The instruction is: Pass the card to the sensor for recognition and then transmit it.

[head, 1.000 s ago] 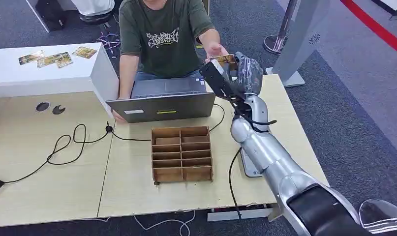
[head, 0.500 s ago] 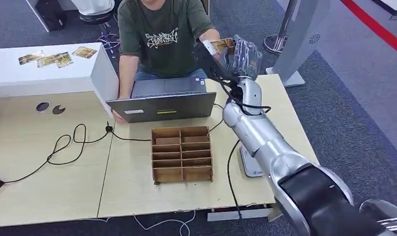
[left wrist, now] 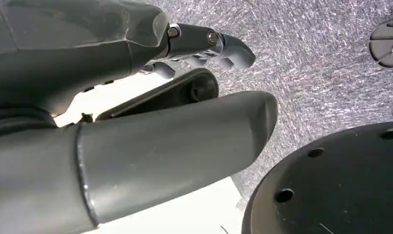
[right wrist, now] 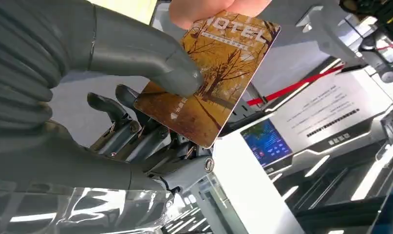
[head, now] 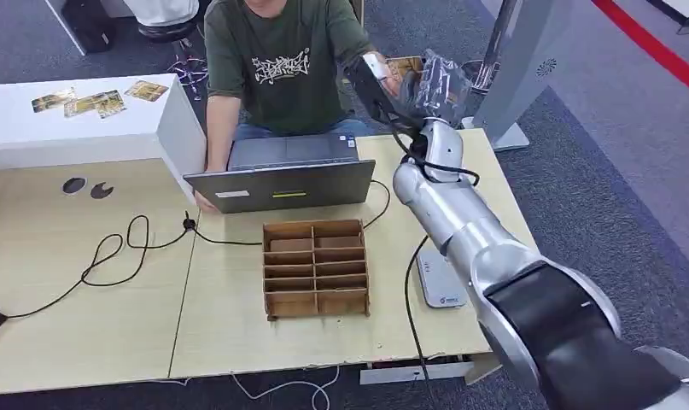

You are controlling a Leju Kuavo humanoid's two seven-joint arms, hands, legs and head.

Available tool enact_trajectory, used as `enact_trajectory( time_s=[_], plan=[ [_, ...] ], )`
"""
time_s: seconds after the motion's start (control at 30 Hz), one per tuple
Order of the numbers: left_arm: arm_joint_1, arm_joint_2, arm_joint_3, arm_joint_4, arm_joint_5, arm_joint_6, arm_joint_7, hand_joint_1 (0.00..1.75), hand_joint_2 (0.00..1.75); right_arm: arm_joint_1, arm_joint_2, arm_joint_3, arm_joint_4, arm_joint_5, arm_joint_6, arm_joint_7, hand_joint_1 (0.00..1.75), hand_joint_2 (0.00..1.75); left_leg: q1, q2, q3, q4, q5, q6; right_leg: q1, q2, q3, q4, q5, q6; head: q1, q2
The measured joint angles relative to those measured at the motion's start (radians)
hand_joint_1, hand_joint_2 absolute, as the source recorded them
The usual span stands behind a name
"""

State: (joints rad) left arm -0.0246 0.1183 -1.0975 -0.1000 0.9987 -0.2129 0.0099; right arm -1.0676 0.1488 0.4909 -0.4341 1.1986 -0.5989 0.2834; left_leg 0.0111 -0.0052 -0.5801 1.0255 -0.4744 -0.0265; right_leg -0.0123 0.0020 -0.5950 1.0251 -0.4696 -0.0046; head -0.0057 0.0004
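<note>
The card (right wrist: 211,73) is orange with an autumn-tree picture and the word HOTEL. My right hand (right wrist: 136,141) holds it, thumb pressed on its face and dark fingers behind it. A person's fingers (right wrist: 218,7) pinch its far edge. In the head view my right hand (head: 426,85) is stretched out over the table's far edge, with the card (head: 405,65) up at the seated person's hand (head: 382,75). The sensor (head: 441,280), a flat white reader, lies on the table under my right arm. My left hand (left wrist: 204,44) hangs over grey carpet and holds nothing.
A grey laptop (head: 281,184) stands open in front of the person. A wooden slotted box (head: 315,266) sits mid-table, left of the sensor. A black cable (head: 110,256) loops across the left tabletop. Several cards (head: 93,101) lie on the white counter. A white kiosk (head: 528,51) stands at the back right.
My right arm has stretched farther forward and up, carrying the card with the person's hand still at it. The sensor has come out from under the arm.
</note>
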Motion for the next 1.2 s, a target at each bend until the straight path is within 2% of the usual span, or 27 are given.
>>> enact_trajectory(
  time_s=[0.73, 0.77, 0.8, 0.83, 1.2],
  plan=[
    [-0.004, 0.004, -0.019, -0.006, -0.002, 0.0, 0.006, 0.0, 0.0, -0.009, -0.002, -0.028, 0.052, 0.017, -0.005, -0.012, 1.75, 1.75, 0.0, 0.001, 0.0, 0.0, 0.0, 0.0, 0.0, 0.0, 0.0, 0.0, 0.0, 0.0, 0.0, 0.0],
    [-0.005, 0.004, -0.019, -0.006, -0.002, 0.0, 0.008, 0.0, 0.0, -0.009, -0.002, -0.029, 0.053, 0.019, -0.005, -0.013, 1.38, 1.75, 0.0, 0.0, 0.0, 0.0, 0.0, 0.0, 0.0, 0.0, 0.0, 0.0, 0.0, 0.0, 0.0, 0.0],
    [-0.005, 0.004, -0.019, -0.006, -0.002, 0.0, 0.008, 0.0, 0.0, -0.009, -0.002, -0.031, 0.053, 0.02, -0.005, -0.013, 1.38, 1.75, 0.0, 0.0, 0.0, 0.0, 0.0, 0.0, 0.0, 0.0, 0.0, 0.0, 0.0, 0.0, 0.0, 0.0],
    [-0.006, 0.004, -0.019, -0.006, -0.002, 0.0, 0.009, 0.0, 0.0, -0.009, -0.002, -0.035, 0.054, 0.021, -0.005, -0.013, 0.0, 1.75, 0.0, 0.0, 0.0, 0.0, 0.0, 0.0, 0.0, 0.0, 0.0, 0.0, 0.0, 0.0, 0.0, 0.0],
    [-0.011, 0.004, -0.022, -0.006, 0.001, 0.0, 0.009, 0.0, 0.0, -0.009, -0.002, -0.05, 0.055, 0.037, -0.024, -0.018, 0.0, 1.75, 0.0, 0.0, 0.0, 0.0, 0.0, 0.0, 0.0, 0.0, 0.0, 0.0, 0.0, 0.0, 0.0, 0.0]
  ],
)
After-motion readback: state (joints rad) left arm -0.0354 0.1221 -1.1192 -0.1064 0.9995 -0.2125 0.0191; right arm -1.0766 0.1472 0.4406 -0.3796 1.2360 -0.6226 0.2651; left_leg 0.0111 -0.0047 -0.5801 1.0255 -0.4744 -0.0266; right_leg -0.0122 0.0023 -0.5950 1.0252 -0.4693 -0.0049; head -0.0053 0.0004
